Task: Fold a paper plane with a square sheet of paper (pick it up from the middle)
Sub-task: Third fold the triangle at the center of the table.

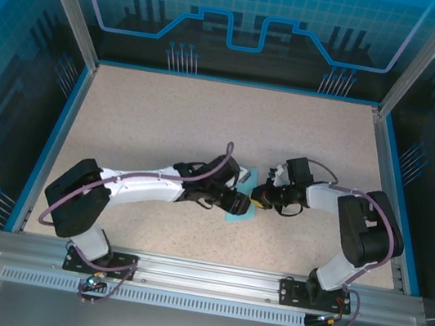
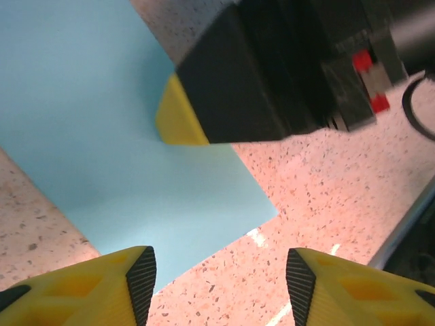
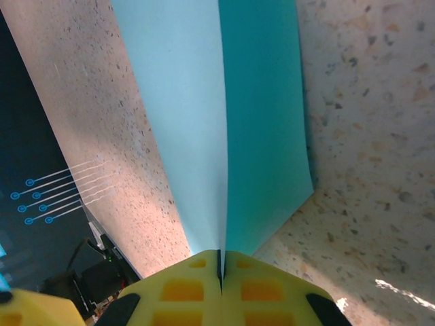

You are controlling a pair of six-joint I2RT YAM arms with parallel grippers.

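The light-blue sheet of paper lies at the table's middle, between the two gripper heads. In the right wrist view the paper is bent along a straight crease into two flaps, and my right gripper is shut on that crease. The left wrist view has the paper as a flat sheet with one corner toward the lower right. The right gripper's yellow fingertip pinches its far edge. My left gripper stands open just short of the sheet's near edge, nothing between its fingers. Whether the paper has a plane's pointed shape I cannot tell.
The speckled beige table is ringed by a blue rim and metal posts. Both arms reach inward from the near edge and almost touch at the middle. A grey rail runs along the table's side.
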